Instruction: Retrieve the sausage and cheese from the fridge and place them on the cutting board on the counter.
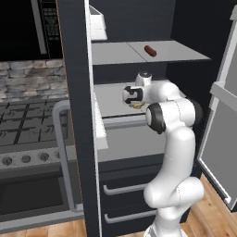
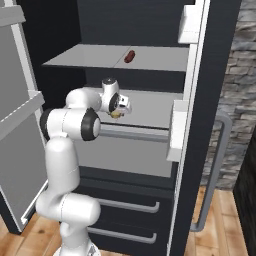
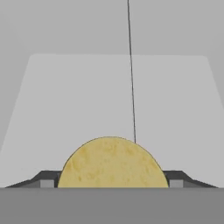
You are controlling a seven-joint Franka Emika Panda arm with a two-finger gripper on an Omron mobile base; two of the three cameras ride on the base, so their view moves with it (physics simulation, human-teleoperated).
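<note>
Gripper [image 3: 112, 183] at cheese [image 3: 112, 162], lower centre of hand view.
Fingers part-open, flanking cheese; grip not confirmable. Sausage [image 1: 150, 50] on upper fridge [image 1: 76, 92] shelf.

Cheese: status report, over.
Hand on the middle fridge shelf, jaws either side of the cheese, grip unconfirmed. Sausage on the shelf above. Nothing in the way.

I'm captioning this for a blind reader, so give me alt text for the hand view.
A pale yellow, round lump of cheese sits between the two dark fingertips of the gripper, on a light grey fridge shelf. A thin dark seam runs along the grey shelf.
</note>
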